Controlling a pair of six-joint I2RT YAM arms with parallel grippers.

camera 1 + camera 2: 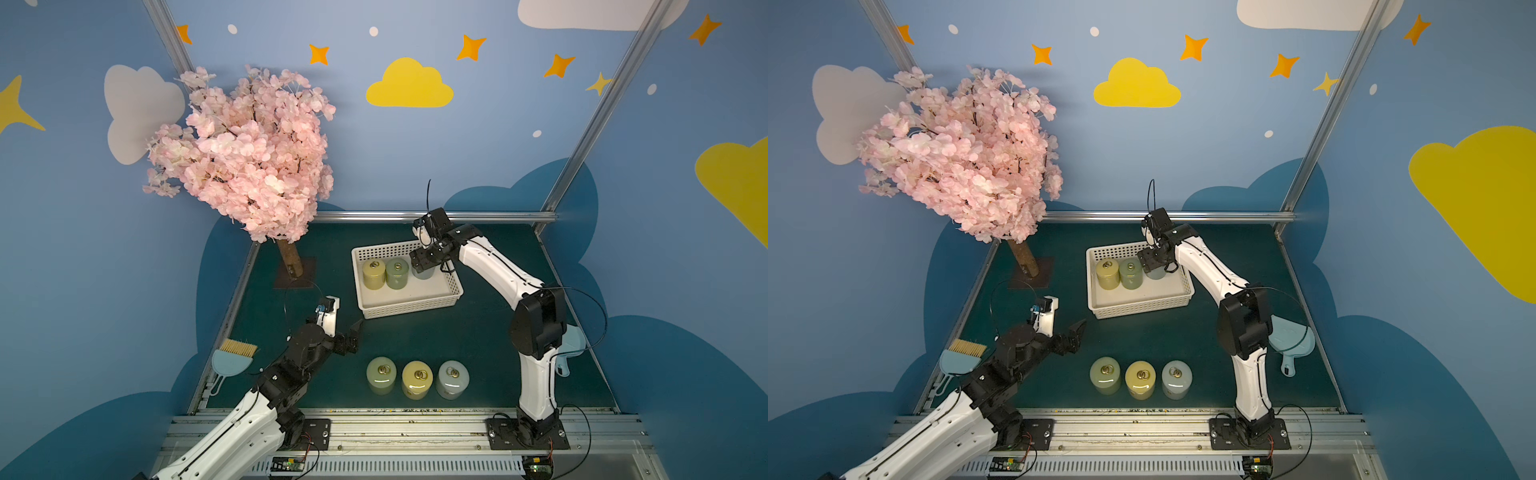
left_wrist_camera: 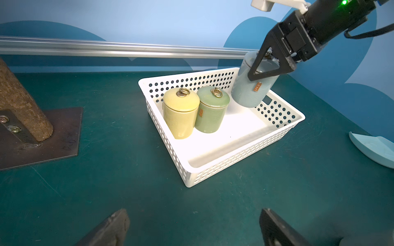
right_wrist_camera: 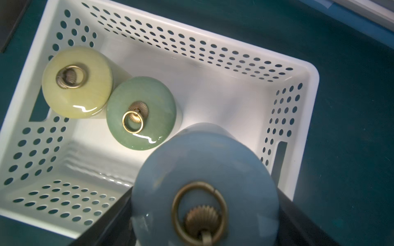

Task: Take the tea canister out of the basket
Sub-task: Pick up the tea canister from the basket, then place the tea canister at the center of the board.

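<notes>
The right claw [image 2: 264, 72] is pinching the blue canister [image 2: 249, 91] near its top, one finger on each side. The blue canister hangs tilted in the upper right of the left wrist view. It is up off the floor of the basket [image 2: 213, 172], over the right part of the basket. Its bottom looks about level with the rim, so I think it is lifted but not yet out.

Two are left inside. The yellow canister [image 2: 181, 112] and the green canister [image 2: 210, 112] stand upright and touching, at the left end of the basket. The rest of the basket floor is bare.

In both top views, a row of three canisters [image 1: 417, 379] stands on the table [image 1: 415, 336] near the bottom of the frame, well apart from the basket. So it looks like half the job is done.

The left claw [image 1: 354, 334] is spread wide and holds nothing. It sits left of the basket, apart from it.

What is left, I think: carry the blue one clear of the rim, set it down on the table, then fetch the last two
</notes>
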